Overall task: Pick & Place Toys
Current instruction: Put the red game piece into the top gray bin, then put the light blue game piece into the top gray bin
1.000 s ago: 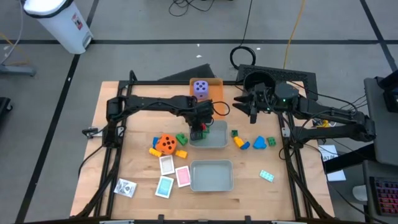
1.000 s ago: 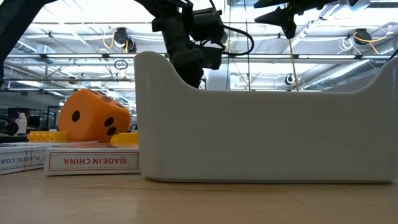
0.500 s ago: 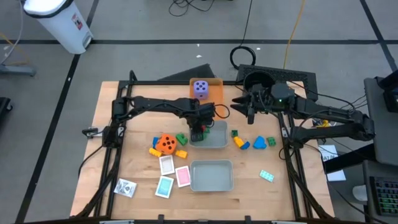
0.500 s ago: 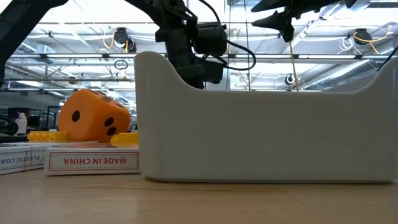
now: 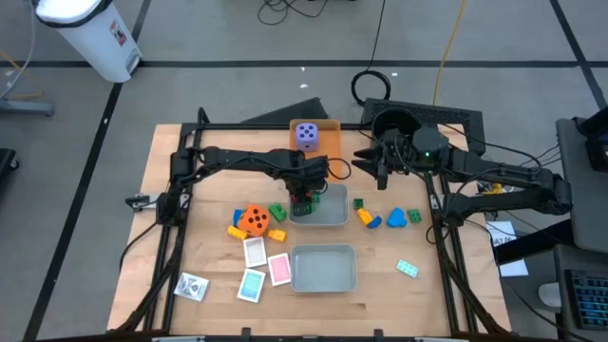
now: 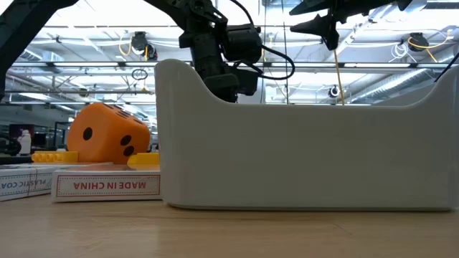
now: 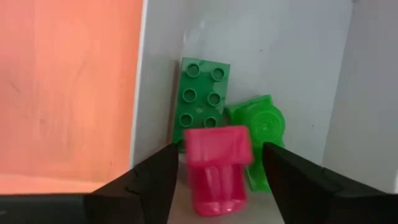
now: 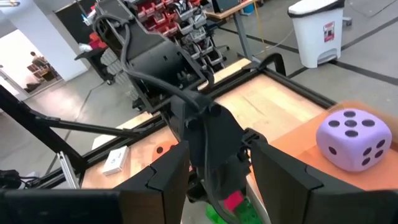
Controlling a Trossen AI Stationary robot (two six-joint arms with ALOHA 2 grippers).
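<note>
Upper grey tray (image 5: 328, 211): holds a flat green brick (image 7: 200, 96), a second green piece (image 7: 264, 127) beside it, and a red brick (image 7: 216, 167) lying against both.
Lower grey tray (image 5: 323, 269): nothing visible inside from above.
Orange tray (image 5: 326, 136): carries the purple die (image 5: 306, 135).
Left tool (image 5: 303, 201): over the upper grey tray's left end, fingers apart; the red brick sits between them, clear of both fingers.
Right tool (image 5: 370, 157): raised above the table's far edge, right of the orange tray; fingers apart, nothing between them.
Table (image 5: 190, 242): orange die (image 5: 254, 219) left of the upper tray, cards (image 5: 266, 269) in front of it, blue and yellow bricks (image 5: 385, 218) right of the tray.
</note>
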